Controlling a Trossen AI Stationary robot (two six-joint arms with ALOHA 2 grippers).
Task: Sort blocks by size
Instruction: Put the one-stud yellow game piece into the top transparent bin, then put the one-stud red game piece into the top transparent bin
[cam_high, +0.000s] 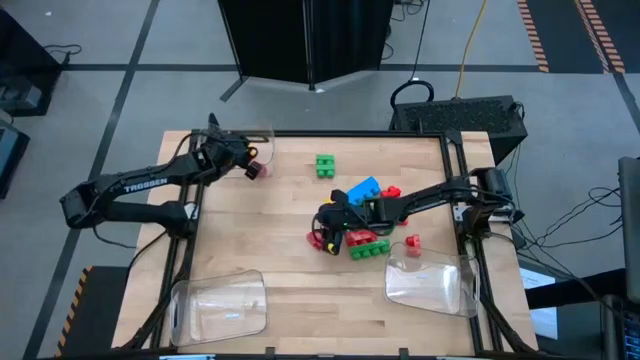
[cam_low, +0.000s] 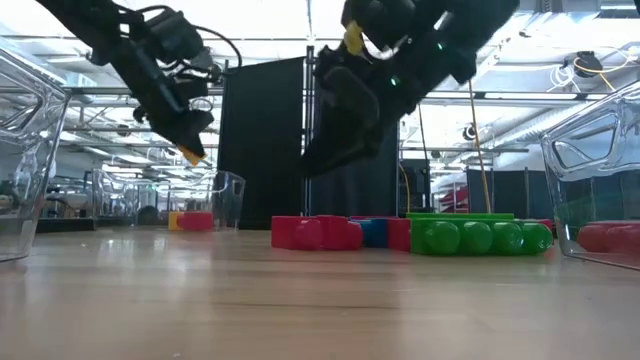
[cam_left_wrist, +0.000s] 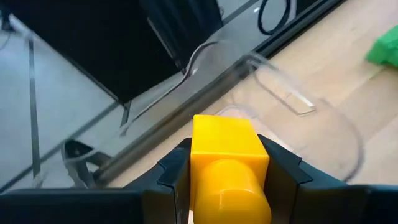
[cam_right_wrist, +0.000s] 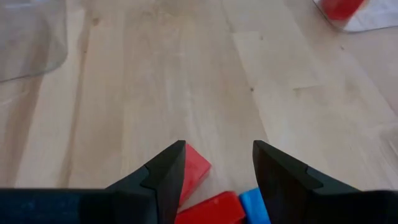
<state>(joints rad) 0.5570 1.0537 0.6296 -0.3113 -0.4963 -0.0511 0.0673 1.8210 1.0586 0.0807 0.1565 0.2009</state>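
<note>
Left claw has a yellow block pinched tight between its fingers, hanging over the clear tray at the bench's far left corner. My right claw is partly open, sitting just above the pile of blocks mid-bench; red ones sit right between the fingers, with a blue one beside. One green block lies off alone, further back.
</note>
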